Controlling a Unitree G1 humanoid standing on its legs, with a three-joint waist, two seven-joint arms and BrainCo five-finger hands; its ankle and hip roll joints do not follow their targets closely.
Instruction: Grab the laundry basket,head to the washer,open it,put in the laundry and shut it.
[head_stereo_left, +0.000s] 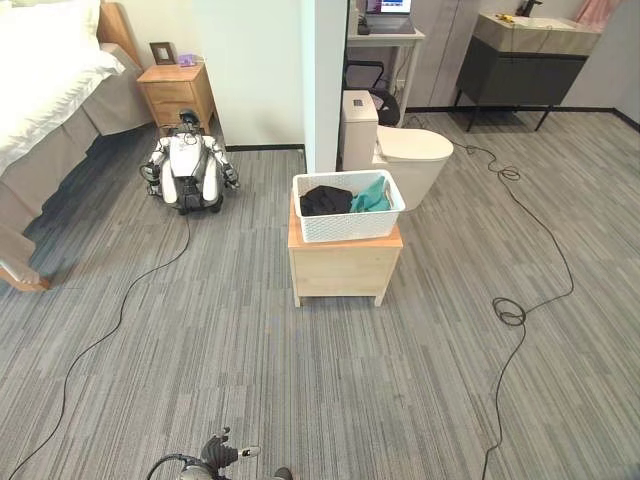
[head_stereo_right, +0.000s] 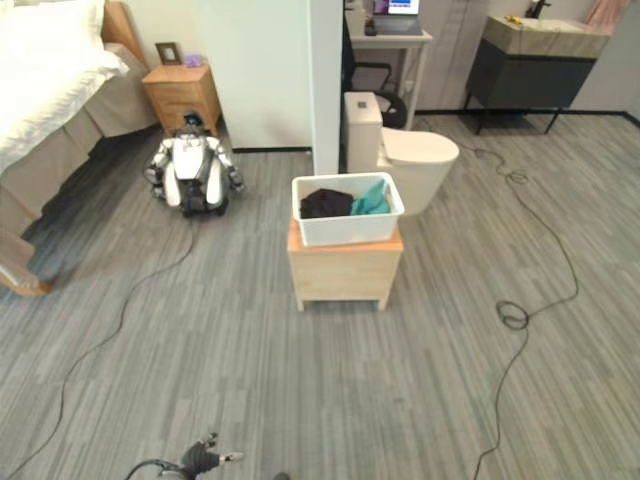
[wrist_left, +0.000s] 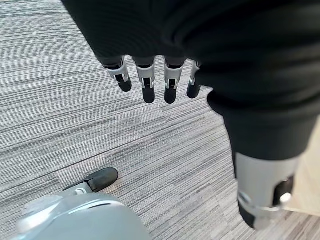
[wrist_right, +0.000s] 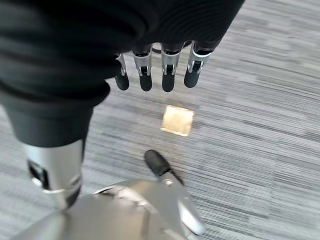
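Note:
A white laundry basket (head_stereo_left: 348, 226) stands on a low wooden stool (head_stereo_left: 342, 268) in the middle of the room, some way ahead of me. Inside it lie a black cloth (head_stereo_left: 325, 200) and a teal cloth (head_stereo_left: 372, 195). My left hand (head_stereo_left: 217, 455) hangs low at the bottom edge of the eye views, far from the basket. In the left wrist view the left hand (wrist_left: 148, 82) has relaxed fingers over grey carpet and holds nothing. My right hand (wrist_right: 168, 75) also hangs open over the carpet, empty.
A white toilet (head_stereo_left: 412, 156) stands right behind the stool, beside a white wall end (head_stereo_left: 323, 80). Another small robot (head_stereo_left: 187, 172) sits on the floor at the left, near a nightstand (head_stereo_left: 177, 92) and a bed (head_stereo_left: 45, 90). A dark vanity (head_stereo_left: 525, 68) is at the back right. A brass floor plate (wrist_right: 178, 120) lies under my right hand.

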